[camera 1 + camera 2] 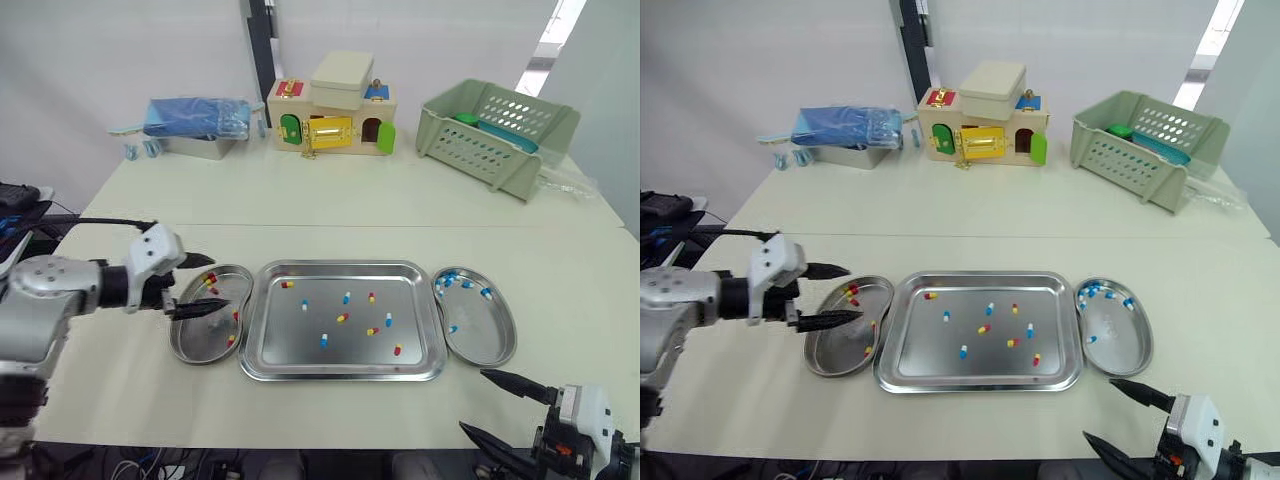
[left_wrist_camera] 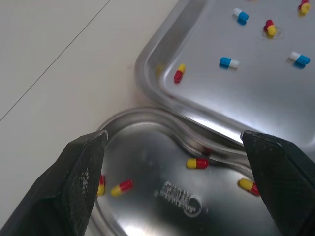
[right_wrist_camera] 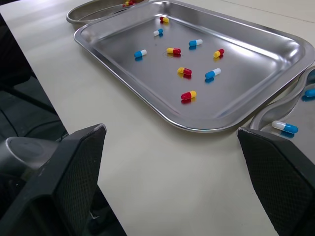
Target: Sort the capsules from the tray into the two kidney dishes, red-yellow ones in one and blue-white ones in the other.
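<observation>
We are holding our left claw [image 1: 222, 284] spread, empty, over the left kidney dish [image 1: 196, 350]. Our right claw [image 1: 473, 400] is hovering spread near the bench [image 1: 350, 210] edge. Mixed capsules [image 1: 343, 318] are lying in the tray [image 1: 340, 374].

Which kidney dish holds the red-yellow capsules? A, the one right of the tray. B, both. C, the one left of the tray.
C: red-yellow capsules lie in the left kidney dish, near the open left claw; the right kidney dish holds blue-white capsules.

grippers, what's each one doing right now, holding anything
Left gripper: open, empty, over the left kidney dish.
Right gripper: open, empty.
</observation>
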